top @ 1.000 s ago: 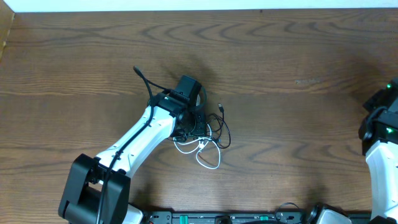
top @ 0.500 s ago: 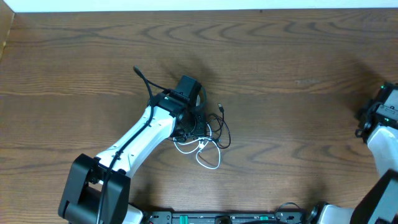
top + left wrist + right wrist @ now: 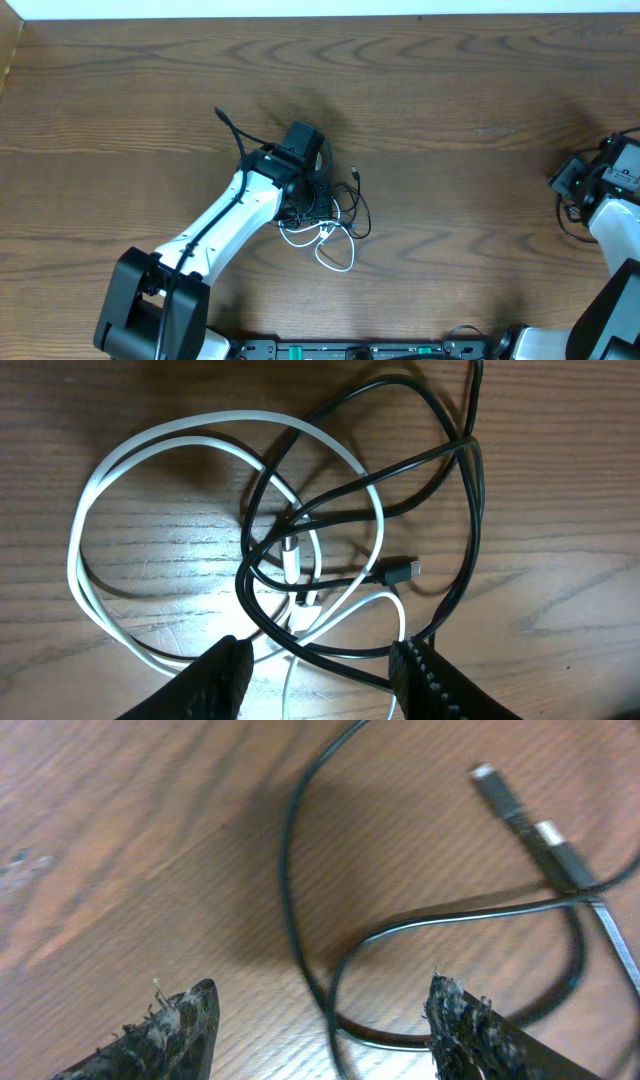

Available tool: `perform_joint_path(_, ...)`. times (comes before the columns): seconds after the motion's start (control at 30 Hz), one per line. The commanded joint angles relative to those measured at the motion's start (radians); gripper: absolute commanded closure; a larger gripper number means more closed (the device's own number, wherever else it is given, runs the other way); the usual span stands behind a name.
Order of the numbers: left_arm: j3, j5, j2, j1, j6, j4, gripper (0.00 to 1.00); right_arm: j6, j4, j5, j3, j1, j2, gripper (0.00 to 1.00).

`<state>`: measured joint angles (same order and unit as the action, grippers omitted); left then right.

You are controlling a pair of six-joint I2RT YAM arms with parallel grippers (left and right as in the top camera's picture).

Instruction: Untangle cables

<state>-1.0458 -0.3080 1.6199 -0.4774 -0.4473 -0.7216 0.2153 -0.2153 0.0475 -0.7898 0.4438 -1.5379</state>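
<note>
Left gripper (image 3: 320,670), jaws apart over tangle: closing may pinch white cable (image 3: 75,555) and black cable (image 3: 476,500) together, tightening knot. Right gripper (image 3: 320,1030) apart, empty, above separate black cord (image 3: 286,850).

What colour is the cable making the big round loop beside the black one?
The cable is white. It shows best in the left wrist view.
</note>
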Motion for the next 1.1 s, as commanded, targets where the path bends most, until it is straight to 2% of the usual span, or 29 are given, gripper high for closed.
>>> perform_joint_path(0.0,-0.003,0.014,0.009,-0.002,0.01,-0.003,0.51,-0.007,-0.002,-0.144,-0.009,-0.005,-0.002,0.38)
perform_joint_path(0.23,-0.003,0.112,0.009,-0.002,0.009,-0.014,0.51,-0.007,-0.019,-0.484,-0.009,-0.071,-0.002,0.37)
perform_joint_path(0.33,-0.003,0.139,0.009,-0.002,0.008,-0.018,0.51,-0.007,-0.092,-0.663,-0.009,-0.132,-0.002,0.35)
perform_joint_path(0.43,-0.003,0.141,0.009,-0.002,0.005,-0.018,0.51,-0.008,-0.194,-0.76,-0.008,-0.215,-0.002,0.29)
perform_joint_path(0.57,-0.003,0.182,0.01,-0.002,-0.002,-0.027,0.51,-0.077,-0.285,-0.79,-0.006,-0.368,-0.002,0.26)
perform_joint_path(0.7,-0.003,0.34,0.01,0.014,-0.165,-0.081,0.51,-0.155,-0.295,-0.789,-0.006,-0.542,-0.002,0.22)
perform_joint_path(0.87,-0.003,0.346,0.01,0.078,-0.232,-0.089,0.5,-0.172,-0.238,-0.734,-0.006,-0.74,-0.002,0.21)
perform_joint_path(1.07,-0.003,0.342,0.01,0.148,-0.235,-0.093,0.49,-0.164,-0.173,-0.616,-0.006,-0.9,-0.002,0.19)
